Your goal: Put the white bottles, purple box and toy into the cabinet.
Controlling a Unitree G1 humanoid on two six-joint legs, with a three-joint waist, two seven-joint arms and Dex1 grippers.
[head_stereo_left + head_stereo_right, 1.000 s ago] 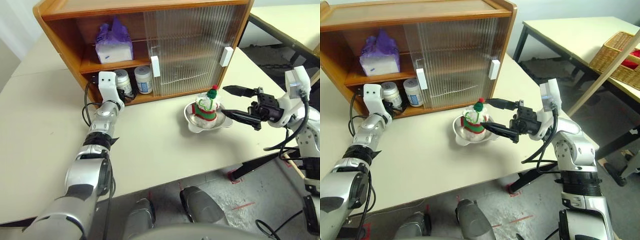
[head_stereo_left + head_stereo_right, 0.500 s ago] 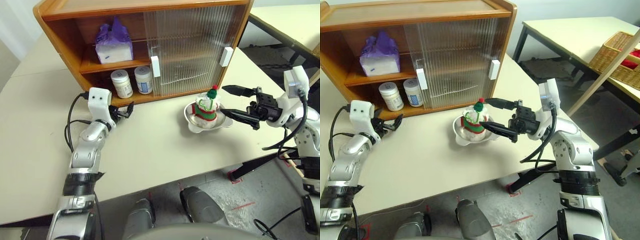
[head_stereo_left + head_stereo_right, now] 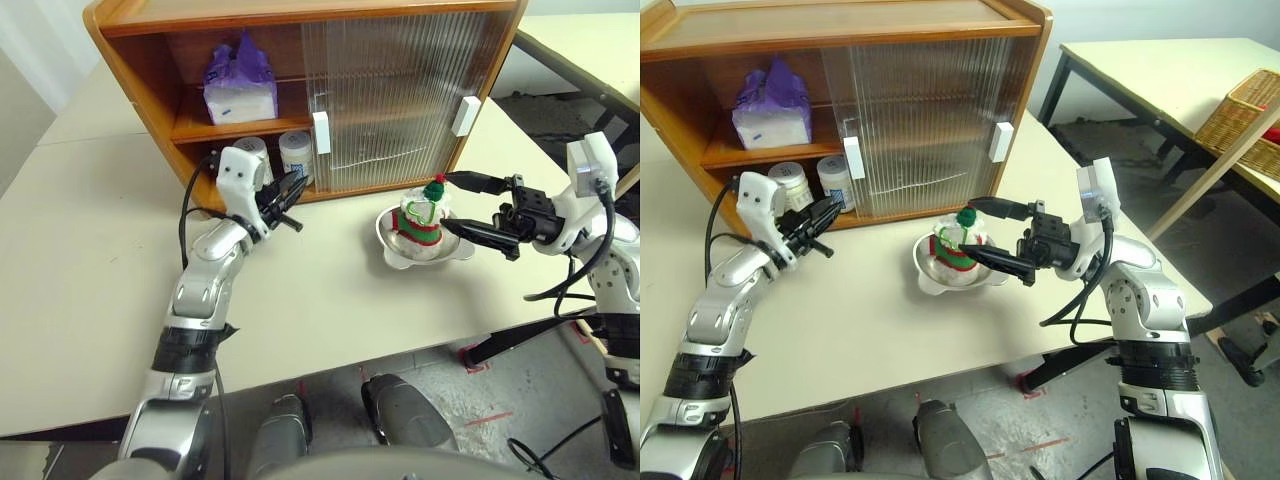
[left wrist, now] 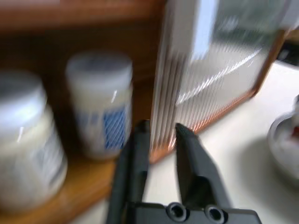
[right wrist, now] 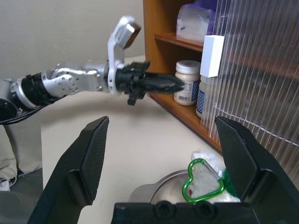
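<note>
Standing on the pale table (image 3: 90, 230), the large wooden two-shelf cabinet (image 3: 300, 12) with ribbed translucent sliding doors has its left bay uncovered, which I judge is what gives access for loading. Within that bay the soft lilac-purple tissue pack (image 3: 240, 85) rests on the upper shelf, and the two small squat white plastic jars (image 3: 812, 183) stand side by side on the lower shelf, so three of the four items appear to be stowed. The small white plush toy in red-and-green striped knit (image 3: 421, 213) sits in a shiny steel bowl (image 3: 398, 247) on the table in front of the cabinet's closed doors, not yet inside. The right pincer (image 3: 468, 206) is spread wide and level, one finger to either side of the toy and not closed on it; I judge this a pre-grasp stance. The left pincer (image 3: 290, 190) is drawn nearly closed and holds nothing; its tips point at the edge of the sliding door (image 4: 205, 70) beside the jars, though contact with that door cannot be confirmed.
</note>
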